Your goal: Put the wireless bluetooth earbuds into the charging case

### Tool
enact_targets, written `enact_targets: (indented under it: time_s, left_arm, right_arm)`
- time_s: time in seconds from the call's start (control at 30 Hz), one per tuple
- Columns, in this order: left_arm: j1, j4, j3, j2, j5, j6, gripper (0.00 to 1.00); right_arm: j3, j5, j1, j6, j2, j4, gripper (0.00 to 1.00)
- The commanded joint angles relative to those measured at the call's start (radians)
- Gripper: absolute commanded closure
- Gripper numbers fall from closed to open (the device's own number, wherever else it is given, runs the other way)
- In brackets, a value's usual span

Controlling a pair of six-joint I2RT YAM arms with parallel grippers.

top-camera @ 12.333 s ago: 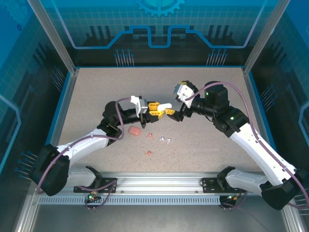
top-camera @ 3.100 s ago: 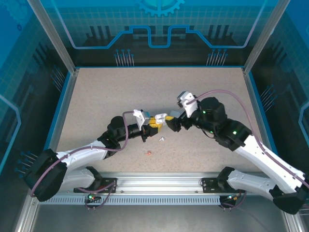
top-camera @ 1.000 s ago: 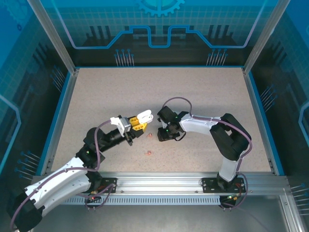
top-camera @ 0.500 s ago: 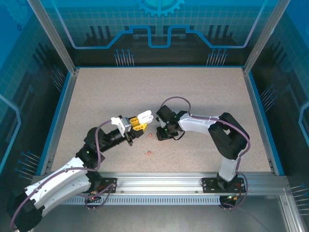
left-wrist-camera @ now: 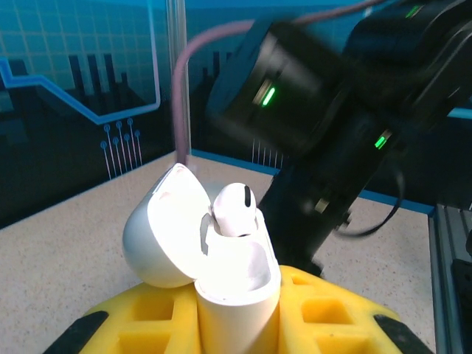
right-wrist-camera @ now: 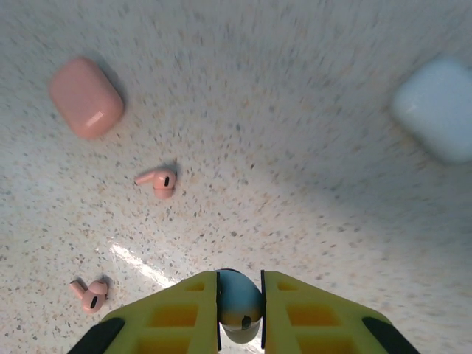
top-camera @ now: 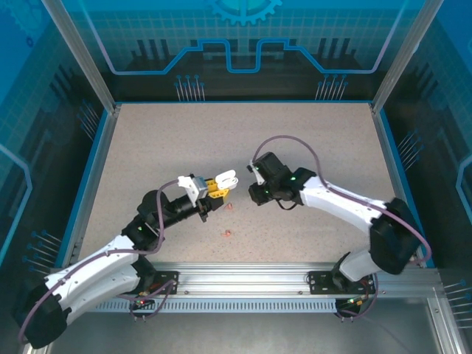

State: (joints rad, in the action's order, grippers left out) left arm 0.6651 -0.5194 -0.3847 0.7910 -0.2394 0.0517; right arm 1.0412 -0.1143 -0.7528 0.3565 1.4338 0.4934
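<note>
**Gripping an open case and one loose earbud**

I am seeing my left gripper [top-camera: 216,189] clamping the white charging case [left-wrist-camera: 236,284], its lower body disappearing between the yellow fingers [left-wrist-camera: 324,310]. Its lid is hanging open toward 9 o'clock and a seated earbud [left-wrist-camera: 234,210] is standing inside; the neighbouring well is hard to read. The right gripper [right-wrist-camera: 240,279] is pinching a held earbud [right-wrist-camera: 240,310], stem hidden. A pink case [right-wrist-camera: 86,97] is lying at 10 o'clock, one pink earbud [right-wrist-camera: 157,181] at 9, another pink earbud [right-wrist-camera: 90,293] at 7, and a blurred second white case [right-wrist-camera: 439,109], cut off by the frame, at 2.
</note>
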Motion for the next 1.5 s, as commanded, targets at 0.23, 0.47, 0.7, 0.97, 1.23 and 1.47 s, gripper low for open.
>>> enact_targets:
  time_s: [0.23, 0.47, 0.7, 0.97, 1.23, 1.47]
  left_arm:
    - [0.011, 0.0, -0.079, 0.105, -0.013, -0.051, 1.0]
    - [0.01, -0.051, -0.097, 0.189, -0.037, -0.054, 1.0]
    - [0.011, -0.103, -0.123, 0.249, -0.068, -0.091, 1.0]
    - [0.012, -0.118, -0.118, 0.256, -0.069, -0.095, 1.0]
    - [0.014, -0.138, -0.116, 0.262, -0.072, -0.099, 1.0]
    - [0.014, -0.138, -0.115, 0.267, -0.078, -0.094, 1.0]
  right_arm:
    - [-0.068, -0.169, -0.02, -0.401, -0.375, -0.115, 0.82]
    - [-0.053, -0.152, -0.076, -0.578, -0.461, -0.193, 0.82]
    - [-0.058, -0.194, -0.186, -0.656, -0.46, -0.284, 0.83]
    - [-0.044, -0.286, -0.274, -0.711, -0.388, -0.344, 0.82]
    - [-0.016, -0.293, -0.287, -0.73, -0.322, -0.328, 0.82]
    - [-0.007, -0.305, -0.292, -0.737, -0.301, -0.324, 0.83]
